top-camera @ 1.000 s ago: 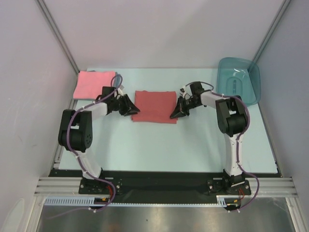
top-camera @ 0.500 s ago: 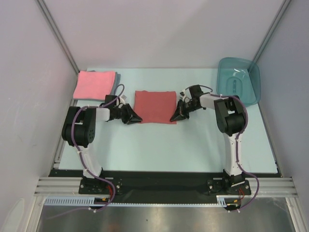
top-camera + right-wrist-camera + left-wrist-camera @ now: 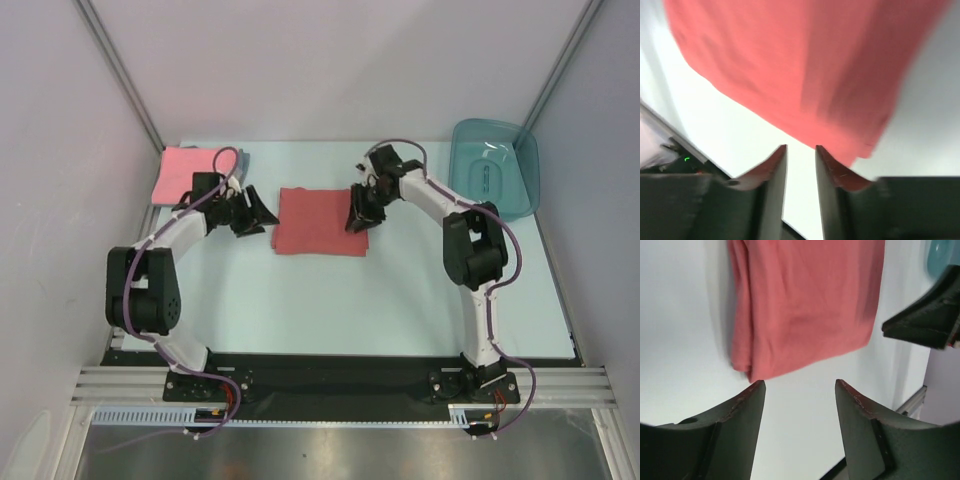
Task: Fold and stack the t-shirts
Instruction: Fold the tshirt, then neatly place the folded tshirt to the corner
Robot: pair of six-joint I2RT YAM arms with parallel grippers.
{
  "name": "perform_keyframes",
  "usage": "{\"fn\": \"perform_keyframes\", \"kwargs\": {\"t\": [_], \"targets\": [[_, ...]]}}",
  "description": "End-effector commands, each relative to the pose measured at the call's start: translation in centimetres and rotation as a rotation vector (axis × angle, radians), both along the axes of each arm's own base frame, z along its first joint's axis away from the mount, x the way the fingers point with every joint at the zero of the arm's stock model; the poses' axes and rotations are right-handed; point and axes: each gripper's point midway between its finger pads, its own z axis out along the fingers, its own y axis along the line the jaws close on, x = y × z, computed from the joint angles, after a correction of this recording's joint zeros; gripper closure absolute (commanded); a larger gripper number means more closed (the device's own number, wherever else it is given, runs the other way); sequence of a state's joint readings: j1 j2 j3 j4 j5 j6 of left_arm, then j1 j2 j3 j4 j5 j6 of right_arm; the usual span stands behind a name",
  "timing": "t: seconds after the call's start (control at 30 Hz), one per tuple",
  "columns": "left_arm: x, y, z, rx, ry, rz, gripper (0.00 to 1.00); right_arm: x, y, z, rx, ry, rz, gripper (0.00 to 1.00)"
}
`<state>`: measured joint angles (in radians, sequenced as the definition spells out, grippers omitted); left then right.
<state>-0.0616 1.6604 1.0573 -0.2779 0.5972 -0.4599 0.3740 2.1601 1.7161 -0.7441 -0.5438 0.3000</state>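
Note:
The brick-red t-shirt (image 3: 320, 222) lies folded flat in the middle of the table. It fills the top of the left wrist view (image 3: 805, 305) and of the right wrist view (image 3: 800, 65). The pink t-shirt (image 3: 188, 175) lies folded at the back left on the grey-blue t-shirt (image 3: 243, 160), of which only the right edge shows. My left gripper (image 3: 262, 215) is open and empty just off the red shirt's left edge (image 3: 800, 385). My right gripper (image 3: 355, 215) is at the shirt's right edge, its jaws a narrow gap apart with nothing between them (image 3: 801, 150).
A teal translucent tub (image 3: 495, 165) stands at the back right. White walls close in the table on both sides and at the back. The right gripper's dark fingers (image 3: 925, 320) show at the right of the left wrist view.
Both grippers have moved from the red shirt's near corners toward the back along its left and right edges. The shirt lies as before.

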Motion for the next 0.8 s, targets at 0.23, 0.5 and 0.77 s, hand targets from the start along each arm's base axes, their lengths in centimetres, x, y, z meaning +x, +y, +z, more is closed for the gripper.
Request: {"fn": "perform_keyframes", "kwargs": {"t": [0.23,0.5,0.77], "targets": [[5.4,7.8,2.2,0.004,-0.114,0.142,0.37,3.4,8.8,7.2,-0.14,-0.289,0.03,0.38],[4.3,9.0,2.8,-0.039,-0.117,0.216,0.38,1.4,13.4,4.3,-0.307,-0.503,0.283,0.2],[2.4,10.0,2.8,-0.095,-0.101,0.276,0.38,0.8,13.9,7.5,-0.415,-1.002,0.414,0.0]]}}
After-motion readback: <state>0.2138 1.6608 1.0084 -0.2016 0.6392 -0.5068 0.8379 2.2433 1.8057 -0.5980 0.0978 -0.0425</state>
